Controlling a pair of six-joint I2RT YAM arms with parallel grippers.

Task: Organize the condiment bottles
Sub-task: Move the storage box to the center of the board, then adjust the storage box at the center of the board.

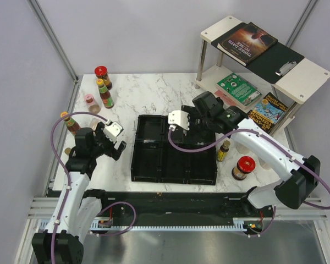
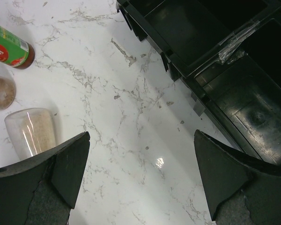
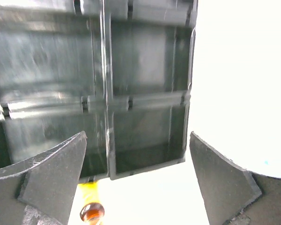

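Note:
Several condiment bottles stand left of the black tray (image 1: pixel 175 149): a red-capped jar (image 1: pixel 103 74), a yellow-capped sauce bottle (image 1: pixel 105 94), a pink-lidded shaker (image 1: pixel 89 102), another yellow-capped bottle (image 1: pixel 70 122) and a clear jar (image 1: pixel 94 125). Right of the tray stand a slim dark bottle (image 1: pixel 224 150) and a red-capped jar (image 1: pixel 243 168). My left gripper (image 1: pixel 114 143) is open and empty over bare table between jar and tray. The left wrist view shows the gripper (image 2: pixel 140 183), the clear jar (image 2: pixel 30 132) and the sauce bottle (image 2: pixel 9 49). My right gripper (image 1: pixel 193 131) is open and empty above the tray's right part; it (image 3: pixel 138 183) sees the slim bottle (image 3: pixel 90 211).
The tray's compartments (image 2: pixel 215 56) (image 3: pixel 145 93) hold no bottles. A two-tier white shelf (image 1: pixel 297 77) with books stands at the back right. A metal frame post (image 1: pixel 52 38) runs along the table's left side.

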